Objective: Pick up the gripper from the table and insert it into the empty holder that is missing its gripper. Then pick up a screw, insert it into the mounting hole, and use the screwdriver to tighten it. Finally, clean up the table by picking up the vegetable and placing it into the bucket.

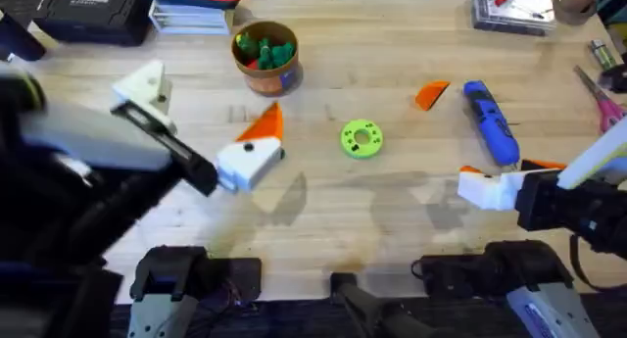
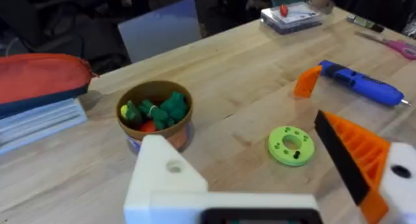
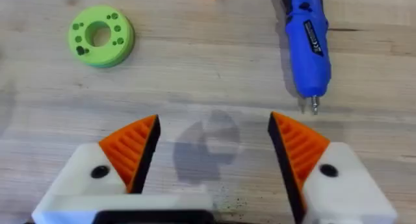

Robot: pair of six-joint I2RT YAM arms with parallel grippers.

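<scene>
Two open grippers over the tabletop (image 1: 392,216)
Left gripper (image 1: 196,122) and right gripper (image 3: 214,149) are spread wide, holding nothing. Orange wedge (image 1: 431,93) lies just beside the screwdriver (image 1: 490,122).

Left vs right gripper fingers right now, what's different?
The left gripper has one orange ribbed pad; its other finger is a bare white block. The right gripper carries an orange pad on each finger. Both stand open above the table, holding nothing; a loose orange wedge lies beside the blue screwdriver.

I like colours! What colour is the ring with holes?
Bright green ring, clearest in the right wrist view.
</scene>
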